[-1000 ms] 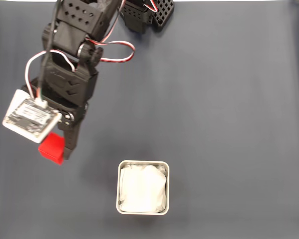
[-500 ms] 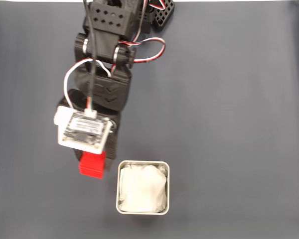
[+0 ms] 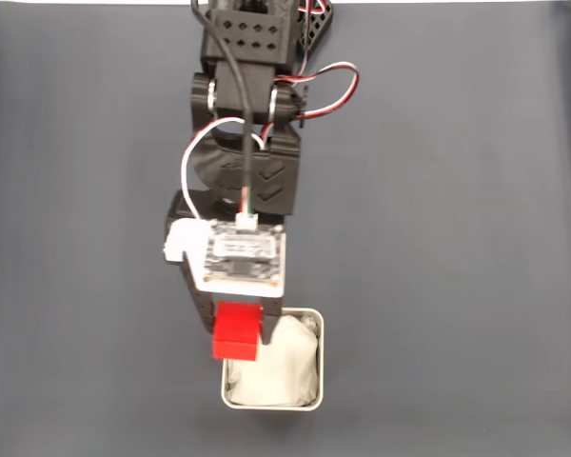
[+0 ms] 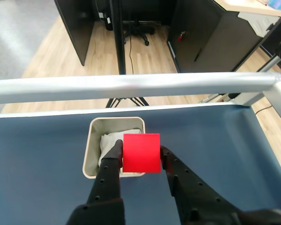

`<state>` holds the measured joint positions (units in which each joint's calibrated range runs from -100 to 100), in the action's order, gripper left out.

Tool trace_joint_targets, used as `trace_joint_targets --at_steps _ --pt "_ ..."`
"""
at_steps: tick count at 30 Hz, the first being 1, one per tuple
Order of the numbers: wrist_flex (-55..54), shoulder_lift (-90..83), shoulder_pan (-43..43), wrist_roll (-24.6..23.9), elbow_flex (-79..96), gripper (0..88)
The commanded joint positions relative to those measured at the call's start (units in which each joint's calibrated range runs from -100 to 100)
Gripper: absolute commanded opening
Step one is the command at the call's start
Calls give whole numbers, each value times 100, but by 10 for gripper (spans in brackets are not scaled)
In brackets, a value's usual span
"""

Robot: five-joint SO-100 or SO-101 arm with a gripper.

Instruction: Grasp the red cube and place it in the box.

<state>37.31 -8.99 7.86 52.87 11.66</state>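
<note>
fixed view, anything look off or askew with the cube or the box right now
Nothing is spilled or damaged. The small bright-red cube is clamped in the black two-finger gripper over the left rim of the square metal-rimmed box, not its middle. The box's white wrinkly lining sits bunched unevenly.

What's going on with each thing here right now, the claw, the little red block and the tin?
Black two-finger gripper: shut on the cube, held above the box's left part.
Small bright-red cube: gripped between the fingers, lifted, not yet in the box.
Square pale-rimmed box with white wrinkly lining: upright on the table, open-topped.
</note>
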Motion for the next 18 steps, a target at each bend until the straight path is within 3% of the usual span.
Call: trace_joint_targets --at_steps 1,18 --pt "-157 24 -168 29 -382 100" --pt "-207 648 -431 -73 -865 96"
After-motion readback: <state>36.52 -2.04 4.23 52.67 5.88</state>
